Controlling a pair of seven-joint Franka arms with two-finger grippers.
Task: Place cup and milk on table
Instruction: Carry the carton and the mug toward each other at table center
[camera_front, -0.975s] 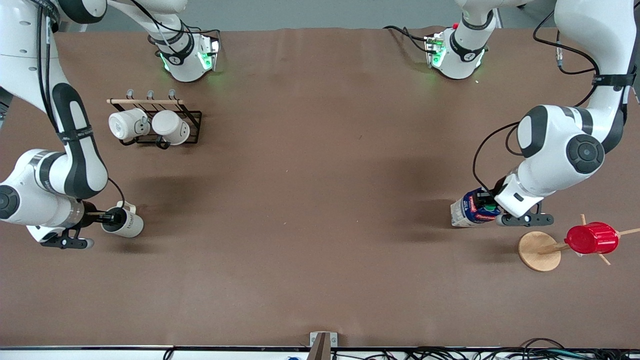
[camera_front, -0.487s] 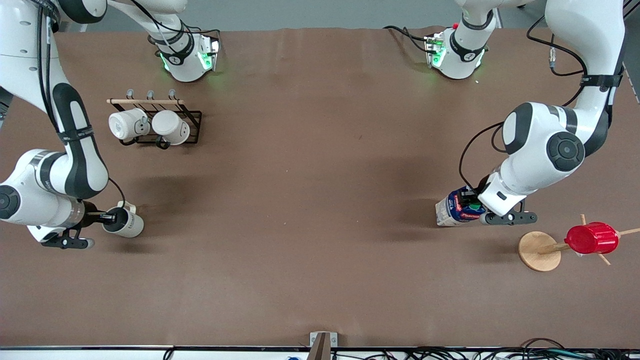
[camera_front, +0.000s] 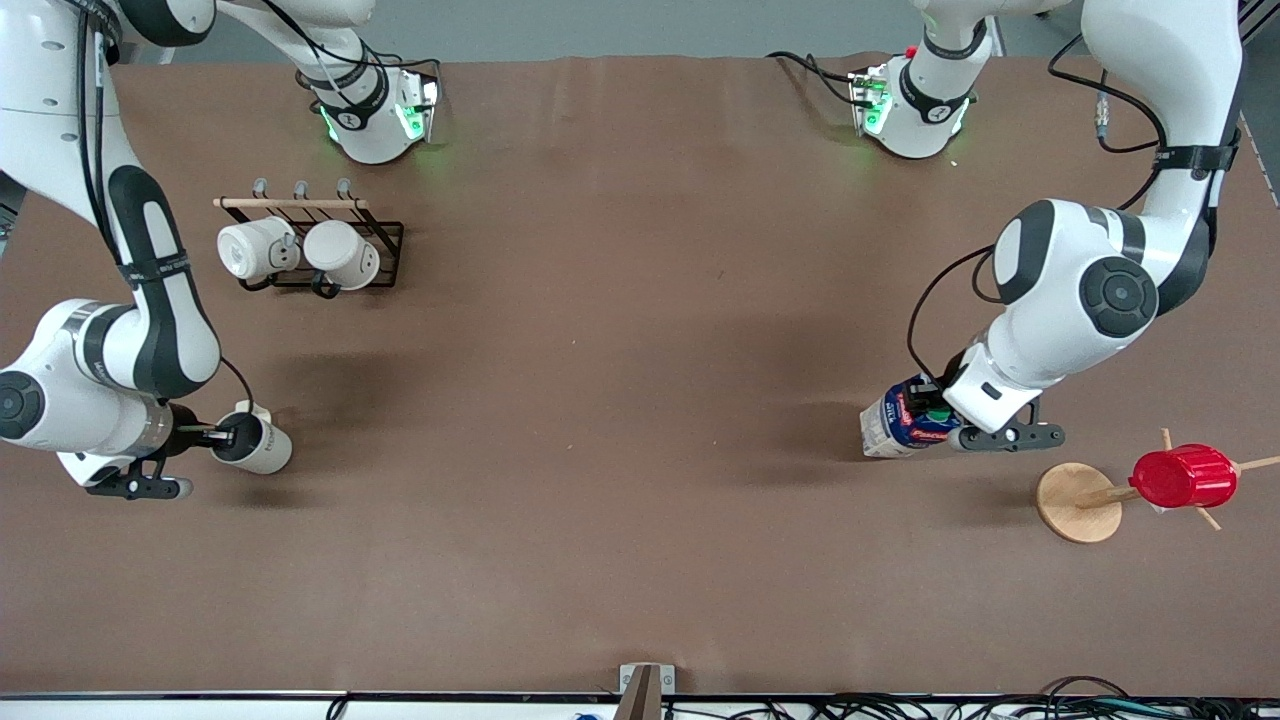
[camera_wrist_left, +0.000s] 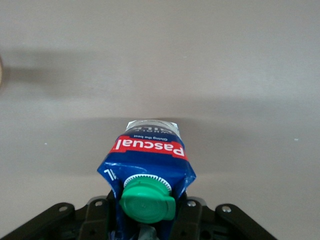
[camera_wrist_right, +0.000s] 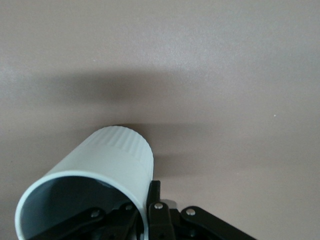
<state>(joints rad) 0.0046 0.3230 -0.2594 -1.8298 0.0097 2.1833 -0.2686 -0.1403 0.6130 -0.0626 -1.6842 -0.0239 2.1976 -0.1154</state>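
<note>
the milk (camera_front: 900, 424), a blue carton with a red label and green cap, hung tilted over the table (camera_front: 620, 420), clamped in the left gripper (camera_front: 945, 415). the right gripper (camera_front: 222, 437) pinched the off-white cup (camera_front: 258, 446) by its rim over the table; its grey inside looked empty.

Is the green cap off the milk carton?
No, the round green cap sits on top of the milk carton.
</note>
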